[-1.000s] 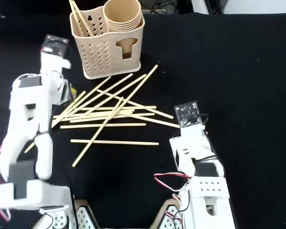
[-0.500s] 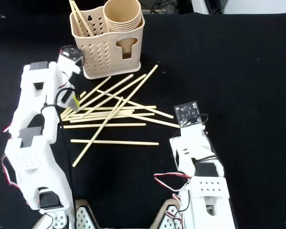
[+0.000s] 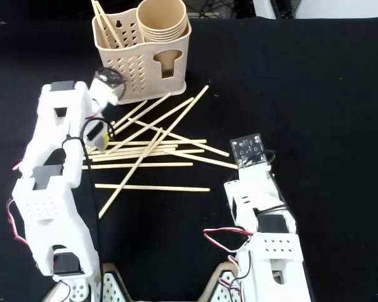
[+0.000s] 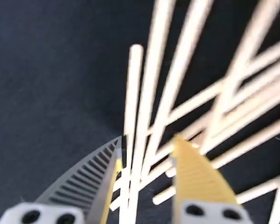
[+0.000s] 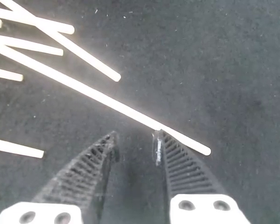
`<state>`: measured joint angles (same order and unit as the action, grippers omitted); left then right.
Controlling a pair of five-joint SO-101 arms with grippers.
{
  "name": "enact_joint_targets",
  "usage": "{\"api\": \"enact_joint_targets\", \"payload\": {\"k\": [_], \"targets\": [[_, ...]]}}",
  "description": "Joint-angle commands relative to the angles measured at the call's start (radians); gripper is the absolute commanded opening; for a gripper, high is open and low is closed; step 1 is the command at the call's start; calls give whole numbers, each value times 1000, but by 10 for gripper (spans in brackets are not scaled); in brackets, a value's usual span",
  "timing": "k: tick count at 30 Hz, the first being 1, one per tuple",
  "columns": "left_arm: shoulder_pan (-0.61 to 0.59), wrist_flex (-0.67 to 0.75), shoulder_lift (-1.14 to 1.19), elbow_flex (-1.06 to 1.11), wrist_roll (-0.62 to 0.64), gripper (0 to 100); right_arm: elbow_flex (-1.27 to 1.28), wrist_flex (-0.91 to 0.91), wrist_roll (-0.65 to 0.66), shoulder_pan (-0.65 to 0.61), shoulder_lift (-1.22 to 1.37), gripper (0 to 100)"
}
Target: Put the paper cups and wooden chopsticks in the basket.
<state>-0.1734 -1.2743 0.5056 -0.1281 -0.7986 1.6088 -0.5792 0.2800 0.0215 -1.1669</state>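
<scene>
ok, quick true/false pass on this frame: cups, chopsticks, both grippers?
1. The paper cups are stacked inside the basket. True.
2. Every chopstick is already in the basket. False: a few stand in it, but many chopsticks lie in a loose pile on the table.
3. The left gripper is open at the pile's end, with chopsticks between its fingers. True.
4. The right gripper is clamped on a paper cup. False: it is open, low over the table, and holds nothing.
</scene>
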Motion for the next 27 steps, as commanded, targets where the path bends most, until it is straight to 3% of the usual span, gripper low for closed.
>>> {"api": "enact_joint_targets", "payload": {"k": [1, 14, 27], "targets": [[21, -15, 3, 36, -51, 88, -4, 18, 2, -8, -12, 141], [48, -17, -6, 74, -72, 33, -4, 18, 2, -8, -12, 141], [54, -222, -249, 73, -115, 31, -4, 18, 2, -8, -12, 141]]}}
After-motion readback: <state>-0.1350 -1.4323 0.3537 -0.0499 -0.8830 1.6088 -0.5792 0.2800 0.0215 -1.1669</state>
